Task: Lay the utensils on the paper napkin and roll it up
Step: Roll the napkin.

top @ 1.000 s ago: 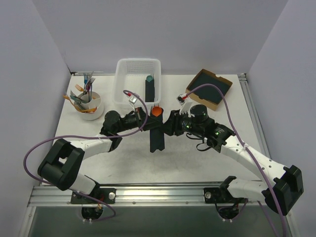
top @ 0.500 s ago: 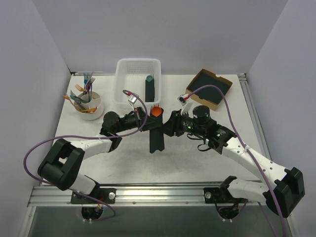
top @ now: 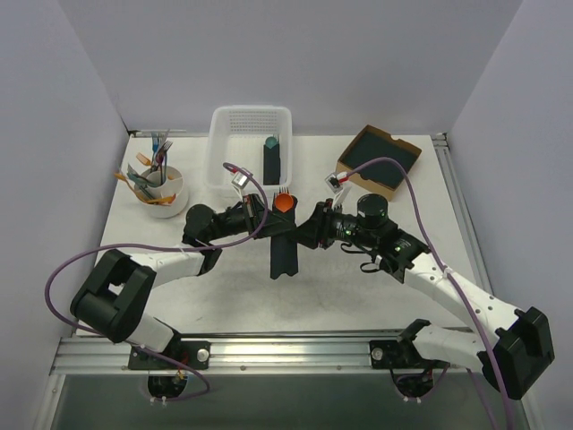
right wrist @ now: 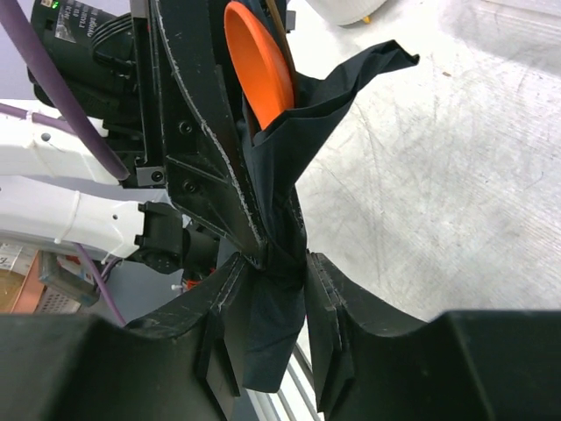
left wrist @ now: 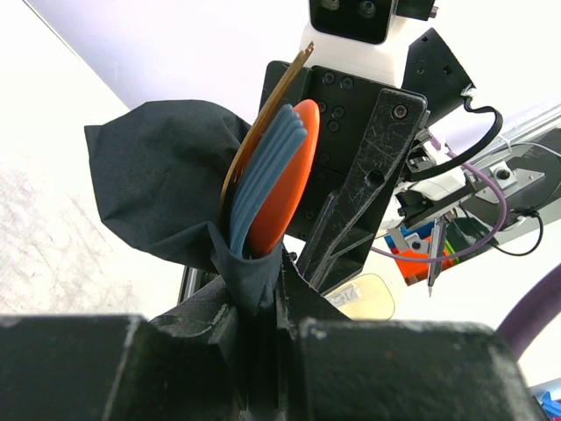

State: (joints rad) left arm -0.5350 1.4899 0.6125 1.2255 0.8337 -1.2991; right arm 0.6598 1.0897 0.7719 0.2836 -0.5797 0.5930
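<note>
Over the white surface (top: 224, 296), where the two arms are meeting, the paper napkin (top: 285, 255) is being held as a narrow dark roll, with its far end near the white basket (top: 251, 125). Whether its near end is resting on the surface cannot be told. The roll is being gripped from both sides close to the far end. The twisted paper is being pinched by the closed left fingers (top: 261, 221) and clasped from the opposite side by the right fingers (top: 307, 231). The utensils (top: 284, 202) are being carried inside, and an orange spoon bowl is poking out of the top. The rolling is judged to be nearly done, though a loose flap is being shown flared in the wrist views. A tightening twist or tuck is probably being called for next, without the cutlery being squeezed out.
</note>
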